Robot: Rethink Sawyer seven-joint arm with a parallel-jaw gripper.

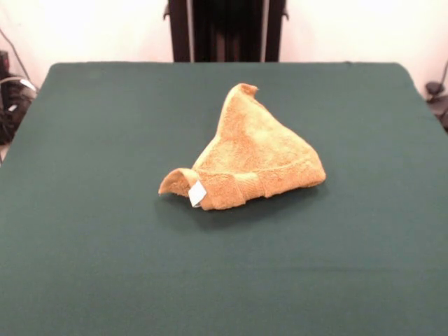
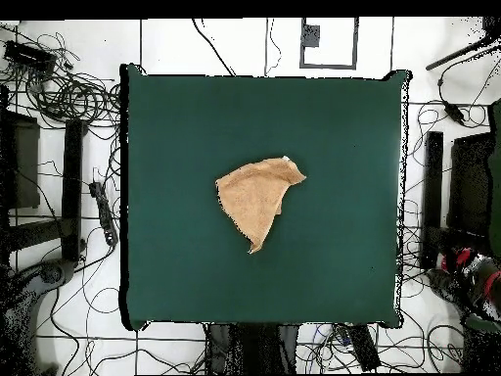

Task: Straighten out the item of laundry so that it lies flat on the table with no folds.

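Fingers: absent from both views, state unknowable. Towel (image 1: 248, 150): folded triangular on table (image 1: 84, 266); soft, light, limp. Likely best gripped at curled near-left corner by tag (image 1: 197, 194).

Orange-tan towel (image 2: 256, 201) crumpled, roughly triangular, near ctr of green table (image 2: 166, 117), cables on floor

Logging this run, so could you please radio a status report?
Gripper not in view. Towel folded into a peaked triangle mid-table, tag showing. Nothing in the way.
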